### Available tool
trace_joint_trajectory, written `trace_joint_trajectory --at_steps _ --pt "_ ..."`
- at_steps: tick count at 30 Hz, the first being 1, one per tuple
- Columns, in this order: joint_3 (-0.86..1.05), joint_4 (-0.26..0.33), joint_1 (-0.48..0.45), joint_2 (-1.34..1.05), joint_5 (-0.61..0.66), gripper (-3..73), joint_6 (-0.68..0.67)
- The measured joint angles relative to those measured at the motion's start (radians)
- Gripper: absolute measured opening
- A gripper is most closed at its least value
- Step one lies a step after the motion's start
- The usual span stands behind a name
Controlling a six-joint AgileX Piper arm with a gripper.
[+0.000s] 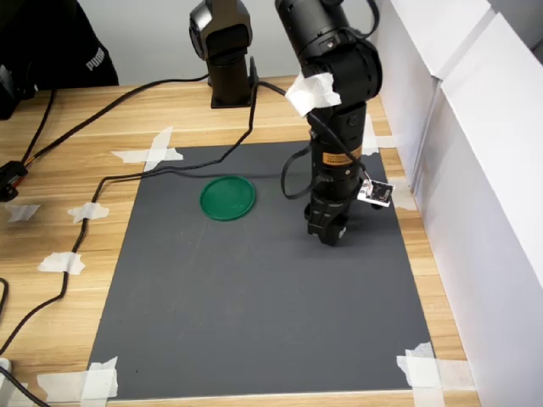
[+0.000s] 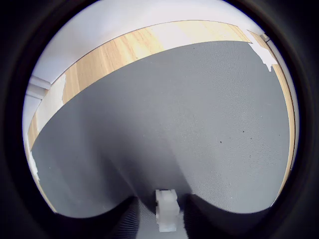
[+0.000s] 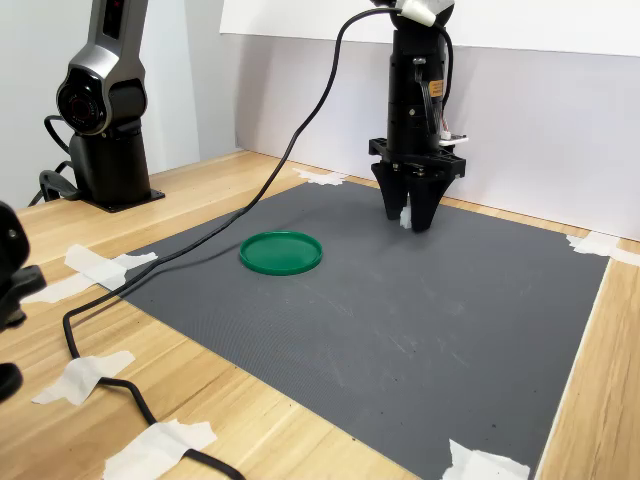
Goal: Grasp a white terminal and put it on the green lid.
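The green lid (image 1: 227, 197) (image 3: 281, 252) lies flat on the dark grey mat (image 1: 254, 322) (image 3: 420, 330), left of my arm in both exterior views. My gripper (image 1: 329, 234) (image 3: 412, 222) points straight down at the mat, a hand's width to the right of the lid. Its jaws are still open and closing around the white terminal (image 2: 167, 210) (image 3: 404, 216), which shows as a small ridged block between the two dark fingers (image 2: 124, 219). Whether the terminal rests on the mat or hangs just above it I cannot tell. The lid is outside the wrist view.
My arm's black base (image 1: 227, 59) (image 3: 105, 120) stands on the wooden table behind the mat. A black cable (image 1: 102, 182) (image 3: 100, 350) runs across the table and mat corner. White panels (image 1: 484, 170) wall off the first exterior view's right. Tape pieces (image 1: 153, 153) hold the mat's corners.
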Motion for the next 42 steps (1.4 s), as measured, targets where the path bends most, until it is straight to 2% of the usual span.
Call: trace_joint_trajectory --at_steps 4,5,14,18,21,24,27,33,42 --pt "0.000 0.000 0.000 0.000 0.000 12.1 0.000" --pt "0.000 0.000 0.000 0.000 0.001 8.9 0.000" --pt "0.000 0.001 0.000 -0.095 0.013 8.8 0.022" --pt "0.000 0.005 0.000 -0.178 0.073 8.8 0.057" --pt "0.000 0.037 -0.012 -0.234 0.133 8.8 0.073" --pt "0.000 0.077 -0.044 -0.280 0.176 8.8 0.076" --pt "0.000 0.089 -0.092 -0.320 0.219 8.8 0.074" --pt "0.015 0.087 -0.166 -0.369 0.309 8.8 0.030" --pt "0.139 0.049 -0.278 -0.446 0.302 8.8 -0.017"
